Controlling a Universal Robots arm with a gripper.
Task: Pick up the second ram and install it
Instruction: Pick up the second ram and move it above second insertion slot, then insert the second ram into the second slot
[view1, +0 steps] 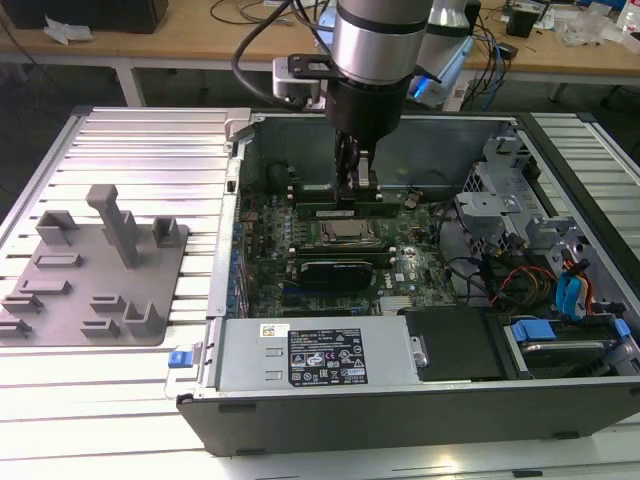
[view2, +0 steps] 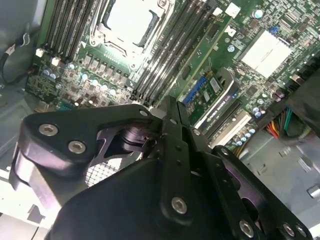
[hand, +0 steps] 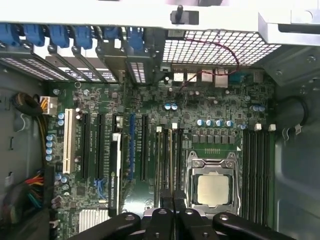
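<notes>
gripper stands over the slots just beside the socket, fingers drawn in to a thin gap, apparently pinching the ram. the ram hangs in the fingertips above the slots, its long axis parallel to the socket's near side.

Ribbed metal table, matt grey plastic fixture.
</notes>
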